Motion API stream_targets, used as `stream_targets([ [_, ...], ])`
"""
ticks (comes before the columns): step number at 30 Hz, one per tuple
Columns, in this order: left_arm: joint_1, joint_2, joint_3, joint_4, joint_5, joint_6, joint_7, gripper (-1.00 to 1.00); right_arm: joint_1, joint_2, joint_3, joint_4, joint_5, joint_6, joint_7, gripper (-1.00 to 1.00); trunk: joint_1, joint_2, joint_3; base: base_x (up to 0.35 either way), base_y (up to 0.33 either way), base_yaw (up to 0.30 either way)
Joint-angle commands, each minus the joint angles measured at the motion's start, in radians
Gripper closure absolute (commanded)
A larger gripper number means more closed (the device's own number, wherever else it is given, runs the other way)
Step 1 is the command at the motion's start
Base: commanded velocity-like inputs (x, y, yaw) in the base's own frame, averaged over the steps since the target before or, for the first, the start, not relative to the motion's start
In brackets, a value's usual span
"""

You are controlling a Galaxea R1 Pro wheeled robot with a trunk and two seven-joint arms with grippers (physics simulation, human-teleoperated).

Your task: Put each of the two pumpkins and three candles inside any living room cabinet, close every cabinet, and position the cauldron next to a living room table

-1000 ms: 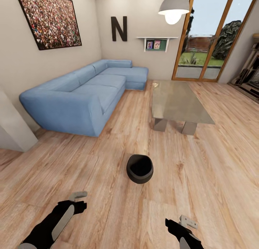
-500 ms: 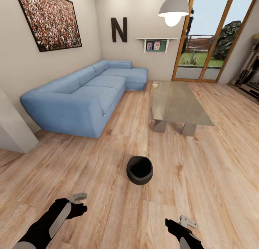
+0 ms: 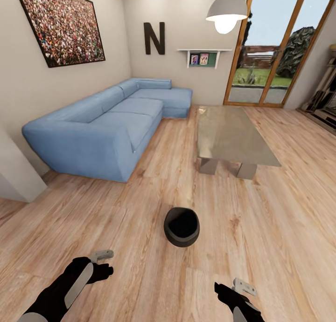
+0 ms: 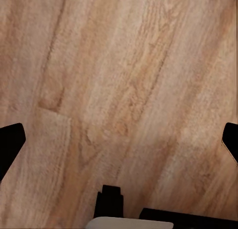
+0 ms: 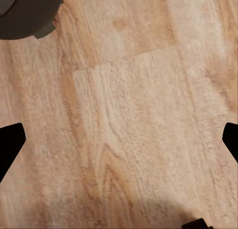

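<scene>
Cauldron (image 3: 181, 226): upright on wood floor (image 3: 116, 210), mouth up, apparently empty; standing ahead of robot, between the two arms and well short of table (image 3: 233, 135); dark rim also caught at corner of right wrist view (image 5: 27, 13)

Table: glossy grey top bare, on far side of cauldron, clear floor between the two; placement beside it judged not yet done

Left gripper (image 3: 103, 261): low over bare planks, spread wide going by wrist view, fingertips (image 4: 10, 144) at opposite edges, nothing between them

Right gripper (image 3: 240, 289): likewise low over floor, fingers (image 5: 10, 147) far apart, nothing held

Pumpkins, candles, cabinet: none identifiable in these views; whether stowed or cabinets closed cannot be told from here

Surroundings: blue sofa (image 3: 102, 121) along left wall, glazed door (image 3: 270, 47) at far end, pendant lamp (image 3: 227, 10) overhead

Status, as judgement: cauldron step at approach stage; remaining for it, a grasp, a carry forward, a set-down touching or just beside table

Risk noted: round bulging sides may slip in a two-finger pinch; rim likely the better hold
</scene>
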Motion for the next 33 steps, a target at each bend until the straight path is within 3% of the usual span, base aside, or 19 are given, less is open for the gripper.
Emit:
stream_targets([
  [1,-0.001,0.001,-0.005,-0.001,0.010,0.002,0.009,-1.00,0.000,-0.001,0.004,-0.002,-0.006,0.004,-0.008,-1.00,0.001,0.000,-0.001,0.321,0.000,0.000],
  [25,-0.001,-0.001,-0.008,-0.001,0.012,-0.002,0.013,-1.00,0.000,-0.002,0.004,-0.003,-0.007,0.004,-0.005,-1.00,0.001,0.000,-0.001,0.322,0.000,0.000],
  [33,-0.001,-0.001,-0.009,-0.001,0.012,-0.005,0.012,-1.00,0.000,-0.002,0.004,-0.002,-0.010,0.004,-0.003,-1.00,0.001,0.000,-0.001,0.044,0.000,-0.089],
])
